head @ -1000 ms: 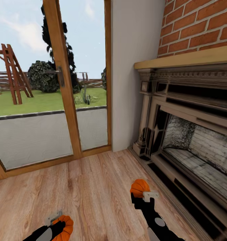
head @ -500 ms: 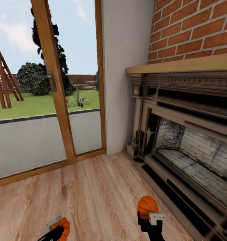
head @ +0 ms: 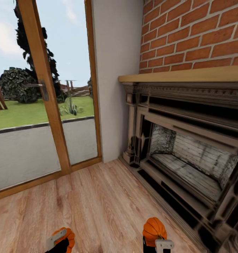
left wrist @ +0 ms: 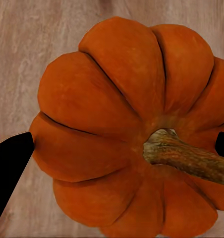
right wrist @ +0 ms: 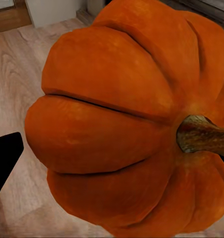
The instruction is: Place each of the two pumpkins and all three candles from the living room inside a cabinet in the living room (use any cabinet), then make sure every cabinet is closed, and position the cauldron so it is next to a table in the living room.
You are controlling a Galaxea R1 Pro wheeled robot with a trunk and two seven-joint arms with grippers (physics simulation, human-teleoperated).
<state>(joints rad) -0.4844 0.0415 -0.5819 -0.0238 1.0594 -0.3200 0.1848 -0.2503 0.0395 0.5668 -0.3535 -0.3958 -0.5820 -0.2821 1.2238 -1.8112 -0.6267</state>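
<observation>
You're carrying both pumpkins low over the plank floor [head: 97, 196], in front of the brick fireplace [head: 189, 140] and the glass door [head: 38, 105]. The left gripper [head: 59, 240] is clamped on the left pumpkin [head: 68, 238], the right gripper [head: 157, 240] on the right pumpkin [head: 154, 228]. From the head camera each is just an orange blob, so the grip itself is hard to judge there. Your wrist cameras add the deep ribs and the woody brown stems [left wrist: 184, 156], with dark fingertips [left wrist: 10, 163] pressed against the rind.
</observation>
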